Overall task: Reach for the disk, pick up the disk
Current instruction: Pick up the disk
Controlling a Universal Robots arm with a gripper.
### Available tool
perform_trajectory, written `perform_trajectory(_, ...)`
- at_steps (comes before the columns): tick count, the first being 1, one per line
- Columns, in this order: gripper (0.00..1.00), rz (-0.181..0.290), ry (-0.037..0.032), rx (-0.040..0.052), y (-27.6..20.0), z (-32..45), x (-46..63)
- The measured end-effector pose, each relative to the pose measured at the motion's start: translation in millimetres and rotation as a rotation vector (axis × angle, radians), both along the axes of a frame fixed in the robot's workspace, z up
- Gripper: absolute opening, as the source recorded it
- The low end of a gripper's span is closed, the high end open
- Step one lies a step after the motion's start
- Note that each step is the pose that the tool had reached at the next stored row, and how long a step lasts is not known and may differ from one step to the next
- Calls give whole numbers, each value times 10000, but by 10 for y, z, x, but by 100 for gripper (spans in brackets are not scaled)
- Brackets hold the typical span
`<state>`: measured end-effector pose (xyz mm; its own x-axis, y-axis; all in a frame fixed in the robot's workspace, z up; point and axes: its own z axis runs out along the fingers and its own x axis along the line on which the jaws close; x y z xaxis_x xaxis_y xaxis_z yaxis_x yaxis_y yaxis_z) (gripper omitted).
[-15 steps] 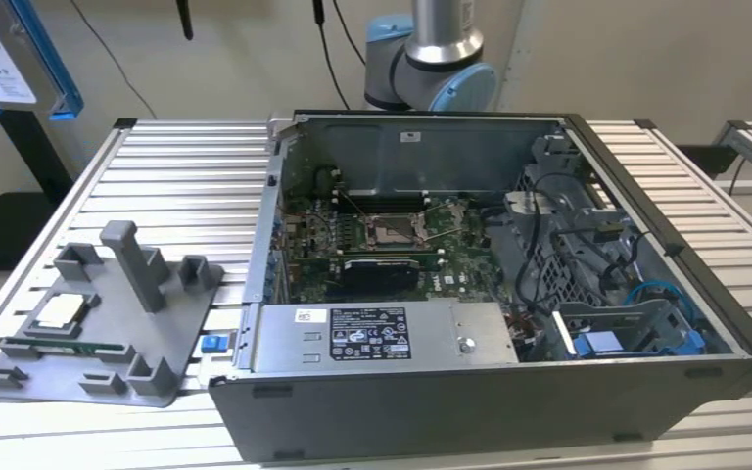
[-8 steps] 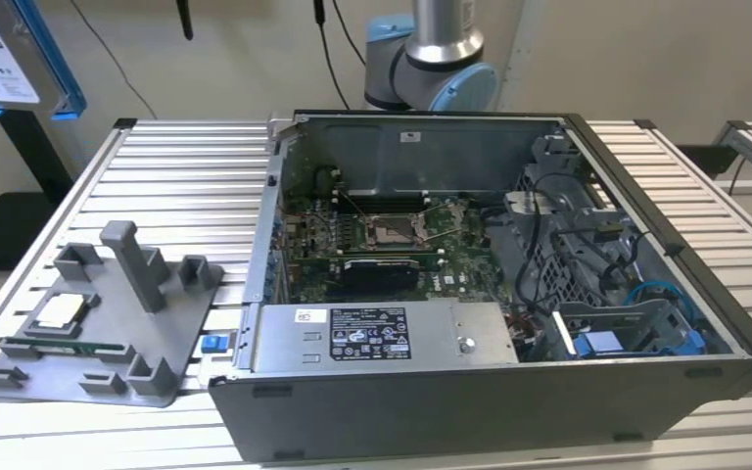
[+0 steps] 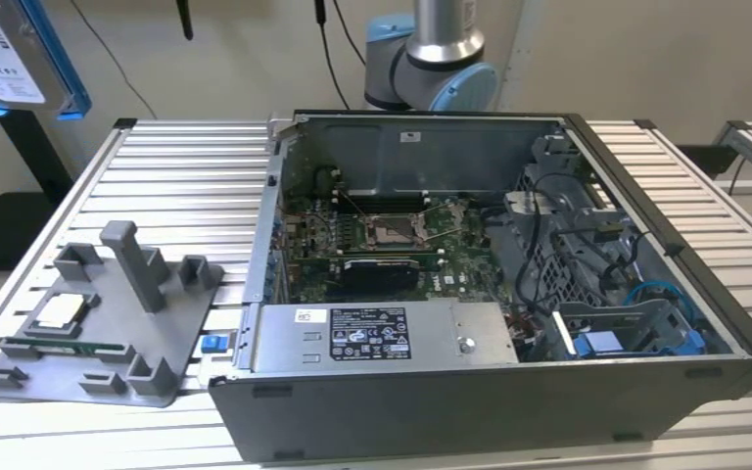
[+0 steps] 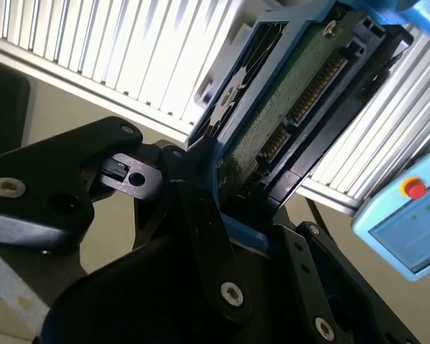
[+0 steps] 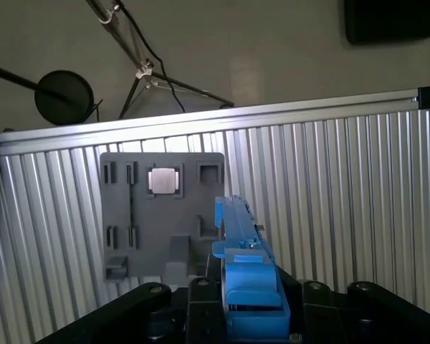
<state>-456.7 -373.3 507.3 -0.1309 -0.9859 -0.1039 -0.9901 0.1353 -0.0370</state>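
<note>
Looking at where things stand, the pick-up part seems basically done: the disk (image 3: 11, 61) hangs up in the air at the exterior view's far left, well clear of the slatted aluminium table (image 3: 167, 176). In the second wrist view the gripper (image 4: 245, 197) is clenched on the disk (image 4: 287, 107), its black fingers (image 4: 201, 215) squeezing the blue bracket from both sides. My guess is that's on purpose, since the green circuit board and the connector pins stay untouched that way. The first wrist view shows the disk (image 5: 236, 244) edge-on between the jaws, with the grey fixture tray (image 5: 161, 215) below it on the table and the small square chip (image 5: 163, 179) sitting in one of its pockets. That tray (image 3: 102, 333) lies at the exterior view's near left, just beside the open computer case (image 3: 481, 411). Holding the drive that high probably keeps it clear of the tray's upright posts. A pale blue pendant with a red button (image 4: 408, 215) also shows in the second wrist view.
</note>
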Motion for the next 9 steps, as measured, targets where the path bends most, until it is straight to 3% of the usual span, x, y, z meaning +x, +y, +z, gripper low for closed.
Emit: perform_trajectory(9, 0, 0, 0, 0, 0, 0, 42)
